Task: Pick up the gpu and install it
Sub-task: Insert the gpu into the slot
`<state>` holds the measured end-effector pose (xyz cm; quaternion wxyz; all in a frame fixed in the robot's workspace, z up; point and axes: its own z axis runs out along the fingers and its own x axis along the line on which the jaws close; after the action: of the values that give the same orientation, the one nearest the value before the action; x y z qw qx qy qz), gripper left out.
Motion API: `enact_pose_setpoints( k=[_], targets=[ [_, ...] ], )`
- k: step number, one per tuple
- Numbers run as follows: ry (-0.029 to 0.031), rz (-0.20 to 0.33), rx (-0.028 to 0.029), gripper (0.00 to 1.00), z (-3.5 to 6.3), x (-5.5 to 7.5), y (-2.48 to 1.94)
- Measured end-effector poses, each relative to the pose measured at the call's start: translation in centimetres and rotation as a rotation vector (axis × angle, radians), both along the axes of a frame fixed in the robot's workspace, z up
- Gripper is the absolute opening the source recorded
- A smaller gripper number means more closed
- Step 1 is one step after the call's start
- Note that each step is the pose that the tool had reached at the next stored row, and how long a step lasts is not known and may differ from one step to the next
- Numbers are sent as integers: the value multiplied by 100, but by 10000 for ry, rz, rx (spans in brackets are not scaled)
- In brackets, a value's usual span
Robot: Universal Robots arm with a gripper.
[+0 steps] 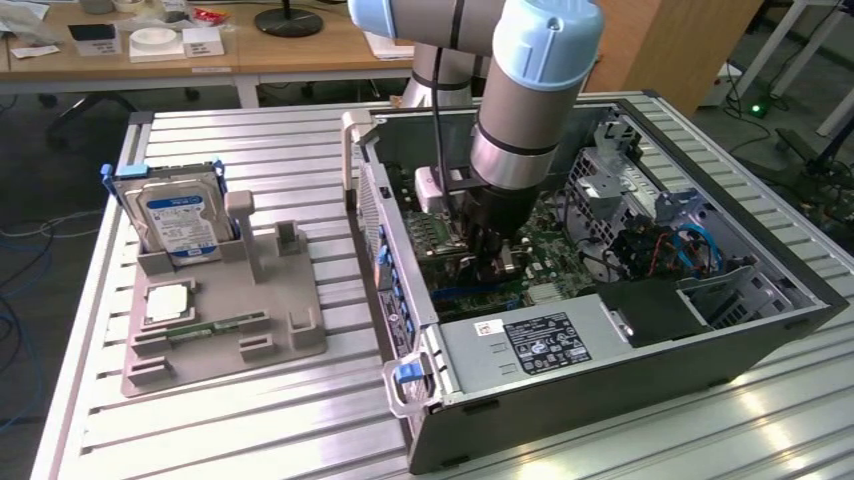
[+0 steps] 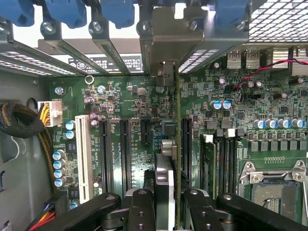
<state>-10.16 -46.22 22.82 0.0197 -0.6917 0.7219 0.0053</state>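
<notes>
The gpu (image 2: 176,144) stands edge-on between my fingers (image 2: 141,209), green board on one side and black cooler on the other. Its silver end bracket (image 2: 166,48) reaches the rear slot openings of the computer case (image 1: 747,335). My gripper (image 2: 166,204) is shut on the card, low over the green motherboard (image 2: 120,96). The card's lower edge runs along a long black expansion slot (image 2: 186,144); whether it sits in the slot I cannot tell. In the exterior view my gripper (image 1: 491,262) reaches down inside the open case.
Other black slots (image 2: 124,149), a white slot (image 2: 83,154) and memory sticks (image 2: 208,163) flank the card. The power supply (image 1: 527,345) lies toward the case rear. On the grey holder (image 1: 227,345) outside stand a blue-labelled hard drive (image 1: 180,220) and a memory stick (image 1: 214,327).
</notes>
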Motion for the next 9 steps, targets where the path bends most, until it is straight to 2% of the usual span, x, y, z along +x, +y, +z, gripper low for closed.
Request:
enact_pose_setpoints(
  k=[9],
  targets=[
    [-2, 0, 3, 28, -2, 0, 0]
  ],
)
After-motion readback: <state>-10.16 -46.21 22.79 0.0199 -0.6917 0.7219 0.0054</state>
